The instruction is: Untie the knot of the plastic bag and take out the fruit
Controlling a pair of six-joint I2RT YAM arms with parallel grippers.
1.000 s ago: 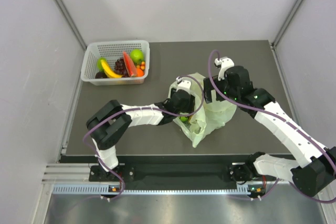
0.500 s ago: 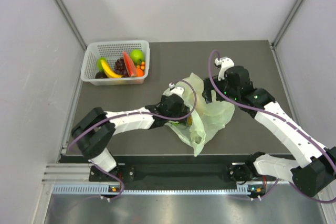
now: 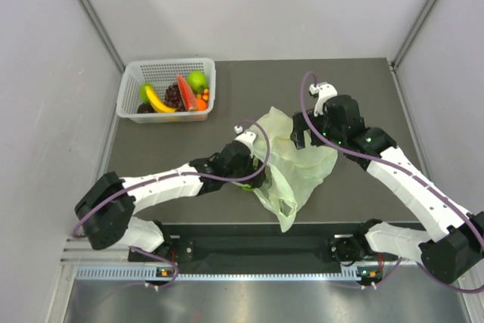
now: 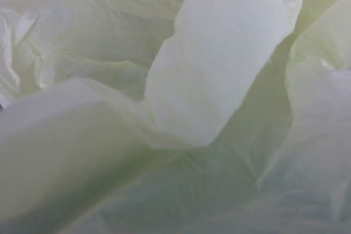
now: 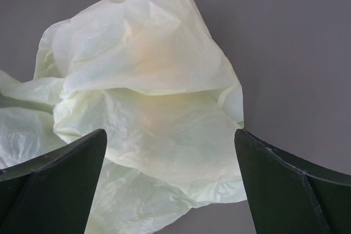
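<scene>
The pale green plastic bag (image 3: pixel 296 163) lies crumpled mid-table, and no knot shows on it. My left gripper (image 3: pixel 253 174) is pushed into the bag's left side. The left wrist view shows only bag plastic (image 4: pixel 219 64), so its fingers are hidden. My right gripper (image 3: pixel 300 138) hovers open over the bag's far right part. In the right wrist view the gripper (image 5: pixel 170 190) spans the bag (image 5: pixel 148 97) without touching it. A banana (image 3: pixel 159 100), red wedge (image 3: pixel 185 90), orange (image 3: pixel 201 102) and green piece (image 3: pixel 145 90) lie in the white basket (image 3: pixel 170 62).
The basket stands at the far left corner and also holds dark grapes (image 3: pixel 174 96) and a light green apple (image 3: pixel 197 79). Grey walls close in the table on the left, back and right. A speck of green (image 3: pixel 245 186) shows under the left gripper.
My left arm has drawn back toward the near left, and the bag has been pulled and stretched that way. The right arm has not moved.
</scene>
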